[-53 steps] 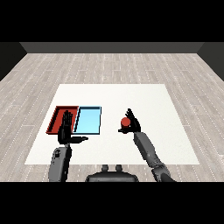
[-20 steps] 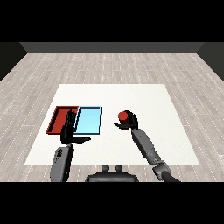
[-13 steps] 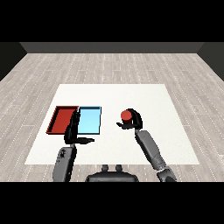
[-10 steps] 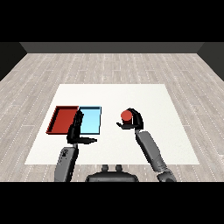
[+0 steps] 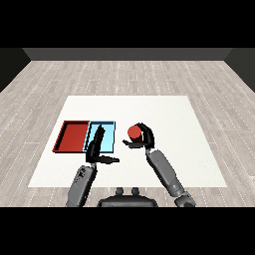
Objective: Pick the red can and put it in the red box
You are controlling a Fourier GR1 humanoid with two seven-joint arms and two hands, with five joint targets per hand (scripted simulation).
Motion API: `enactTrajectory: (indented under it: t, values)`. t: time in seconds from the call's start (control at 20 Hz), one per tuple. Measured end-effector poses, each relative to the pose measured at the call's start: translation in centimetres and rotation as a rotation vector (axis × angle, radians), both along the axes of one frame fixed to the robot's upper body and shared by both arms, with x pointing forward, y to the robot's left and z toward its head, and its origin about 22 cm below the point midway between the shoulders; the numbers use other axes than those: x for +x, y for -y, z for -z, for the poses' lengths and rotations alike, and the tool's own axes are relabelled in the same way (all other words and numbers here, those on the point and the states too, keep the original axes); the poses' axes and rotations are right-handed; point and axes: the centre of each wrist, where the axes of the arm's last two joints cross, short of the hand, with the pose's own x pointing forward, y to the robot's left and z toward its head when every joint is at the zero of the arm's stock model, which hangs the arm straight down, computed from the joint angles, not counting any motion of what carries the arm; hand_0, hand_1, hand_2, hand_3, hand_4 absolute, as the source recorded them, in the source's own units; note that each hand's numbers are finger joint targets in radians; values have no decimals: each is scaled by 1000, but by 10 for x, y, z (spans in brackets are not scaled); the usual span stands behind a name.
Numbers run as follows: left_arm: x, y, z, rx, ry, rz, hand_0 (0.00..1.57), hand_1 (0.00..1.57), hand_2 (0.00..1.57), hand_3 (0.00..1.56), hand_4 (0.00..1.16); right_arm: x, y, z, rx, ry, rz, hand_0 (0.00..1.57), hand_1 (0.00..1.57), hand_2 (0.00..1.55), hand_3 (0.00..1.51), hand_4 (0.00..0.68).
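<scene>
Curling round the red can (image 5: 133,132), the right hand (image 5: 144,140) holds it with the fingers wrapped over the can's far and right sides and the thumb reaching under its near side, so the can sits in the crook of the hand with its round red top facing up. From the head view I cannot tell whether the can touches the white worktop (image 5: 164,112) or is held just above it. To the left of that hand, well apart from the can, lies the light blue tray (image 5: 108,128), and touching the blue tray's far-left edge lies the red tray (image 5: 72,136); the two sit side by side, the red one the farther from the right hand. The left hand (image 5: 98,148) is over the near part of the blue tray, its fingers straight and pointing away from the robot, the thumb stuck out to the right toward the other hand, holding nothing. Both grey forearms come in from the lower edge, the right one slanting up and leftward to the can. Beyond the worktop a pale wooden floor (image 5: 124,74) stretches away.
</scene>
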Motion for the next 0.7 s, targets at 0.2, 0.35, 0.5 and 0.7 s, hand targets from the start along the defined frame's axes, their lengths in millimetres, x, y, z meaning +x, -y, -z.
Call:
enactTrajectory:
  t: [0.2, 0.35, 0.5, 0.7]
  values:
    - [5, 19, 2, -5, -29, 37, 0, 0, 0, 0, 0, -6, -13, -2, 25, -4, -5, 1460, 1460, 1438, 1391, 651]
    - [4, 30, 5, -5, -53, 56, 0, 0, 0, 0, 0, -18, -19, -4, 33, 3, -6, 1458, 1458, 1443, 1397, 659]
    - [18, 32, 11, -8, -81, 66, 0, 0, 0, 0, 0, -13, -18, 1, 43, 3, -11, 1457, 1457, 1450, 1391, 632]
    - [18, 44, 22, -12, -112, 82, 0, 0, 0, 0, 0, -19, -21, -2, 47, 8, -17, 1457, 1457, 1448, 1379, 634]
